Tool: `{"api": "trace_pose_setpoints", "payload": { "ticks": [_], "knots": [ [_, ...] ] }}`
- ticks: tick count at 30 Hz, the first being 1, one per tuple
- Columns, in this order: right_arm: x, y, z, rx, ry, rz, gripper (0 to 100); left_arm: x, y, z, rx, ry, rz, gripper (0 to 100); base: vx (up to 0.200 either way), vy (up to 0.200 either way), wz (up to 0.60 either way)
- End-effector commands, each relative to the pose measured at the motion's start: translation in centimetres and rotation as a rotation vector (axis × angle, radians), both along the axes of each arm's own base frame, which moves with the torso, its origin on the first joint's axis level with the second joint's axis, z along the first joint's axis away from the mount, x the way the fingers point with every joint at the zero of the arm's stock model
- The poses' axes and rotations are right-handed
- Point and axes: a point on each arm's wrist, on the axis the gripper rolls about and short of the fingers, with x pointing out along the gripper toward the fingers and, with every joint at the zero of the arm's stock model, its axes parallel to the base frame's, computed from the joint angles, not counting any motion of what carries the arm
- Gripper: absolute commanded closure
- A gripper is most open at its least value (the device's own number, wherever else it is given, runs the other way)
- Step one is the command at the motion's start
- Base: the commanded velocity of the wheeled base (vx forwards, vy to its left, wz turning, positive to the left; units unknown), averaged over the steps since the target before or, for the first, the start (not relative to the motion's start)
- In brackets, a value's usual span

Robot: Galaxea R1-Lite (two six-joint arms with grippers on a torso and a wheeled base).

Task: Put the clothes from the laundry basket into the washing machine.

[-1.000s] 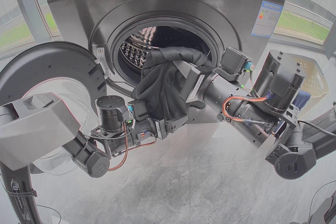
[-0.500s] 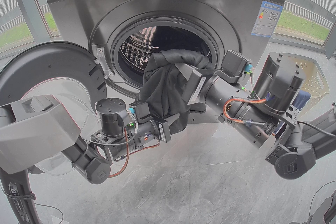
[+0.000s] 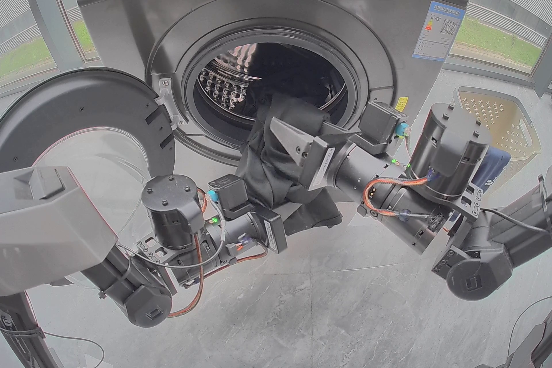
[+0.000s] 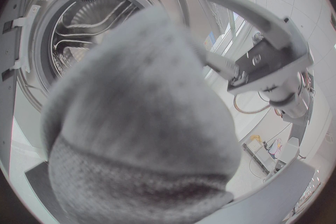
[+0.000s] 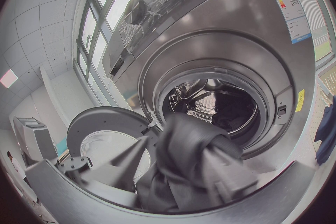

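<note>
Garment drapes across spread right pincer; left pincer beneath it, state unclear.

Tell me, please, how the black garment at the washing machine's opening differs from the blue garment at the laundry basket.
Colour: the black garment is black, the blue garment dark blue. Place: the black garment hangs before the washing machine opening, draped on the open right gripper; the blue garment hangs at the laundry basket edge with no gripper on it. Shared: neither is fully inside the machine.
</note>
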Motion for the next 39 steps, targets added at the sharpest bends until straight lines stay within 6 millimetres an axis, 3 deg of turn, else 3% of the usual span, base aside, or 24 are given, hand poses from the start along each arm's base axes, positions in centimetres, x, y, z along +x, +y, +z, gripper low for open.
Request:
{"api": "trace_pose_setpoints", "payload": {
  "ticks": [1, 13, 23, 30, 35, 39],
  "knots": [
    [0.0, -0.4, -0.5, -0.015, 0.013, -0.007, 0, 1.3, 1.6, 1.0, -0.025, -0.028, 0.063, 100, 0.000, 0.000, 0.00],
    [0.4, -3.1, -1.1, -0.045, 0.034, -0.077, 0, 2.1, 2.0, 2.8, -0.080, -0.081, 0.120, 100, 0.000, 0.000, 0.00],
    [0.6, -5.5, -3.7, -0.117, 0.110, -0.135, 0, -0.4, 3.6, 6.1, -0.173, -0.192, 0.152, 100, 0.000, 0.000, 0.00],
    [-0.5, -6.2, -6.2, -0.200, 0.149, -0.092, 0, -2.8, 5.2, 7.8, -0.207, -0.242, 0.150, 100, 0.000, 0.000, 0.00],
    [-1.2, -6.0, -8.3, -0.264, 0.198, -0.067, 0, -2.7, 5.0, 8.7, -0.230, -0.271, 0.152, 100, 0.000, 0.000, 0.00],
    [-1.3, -4.8, -8.4, -0.258, 0.180, -0.036, 0, -2.6, 5.0, 8.8, -0.234, -0.275, 0.151, 100, 0.000, 0.000, 0.00]
  ]
}}
